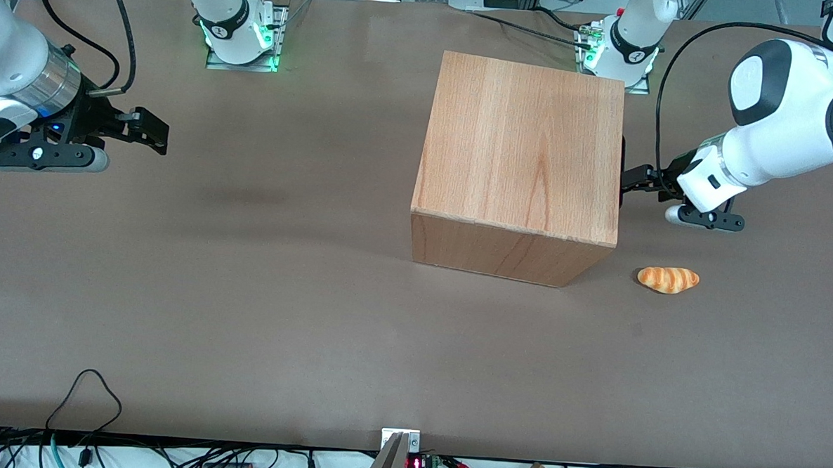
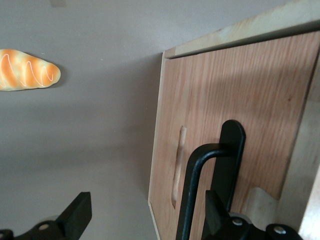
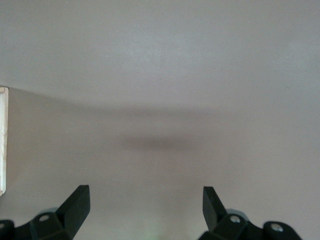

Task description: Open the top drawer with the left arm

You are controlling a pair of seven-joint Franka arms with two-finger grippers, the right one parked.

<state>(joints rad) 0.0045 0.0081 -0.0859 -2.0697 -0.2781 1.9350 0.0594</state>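
Gripper [image 1: 637, 179] of left arm [image 1: 779, 130] level with drawer front, at the working arm's end of the wooden casing [image 1: 526, 147]; fingers spread wide, nothing pinched yet. Top drawer [image 2: 225, 115] looks fully shut, front panel flush with casing edge, so task not started in effect. Black bar handle [image 2: 200, 185] sits between the two fingers in wrist view, but close against one finger [image 2: 215, 215], well apart from the other [image 2: 77, 215]; off-centre.

For a clean grasp: shift sideways to centre bar in the gap; push in until bar sits deep between pads, not at tips; close firmly across the bar; then pull straight out along drawer axis, away from casing, no lift or twist, or drawer may bind or the whole casing may drag. Bread roll [image 1: 668, 279] on table [image 1: 244, 311] nearer the front camera than gripper; probably outside the pull path, worth watching.
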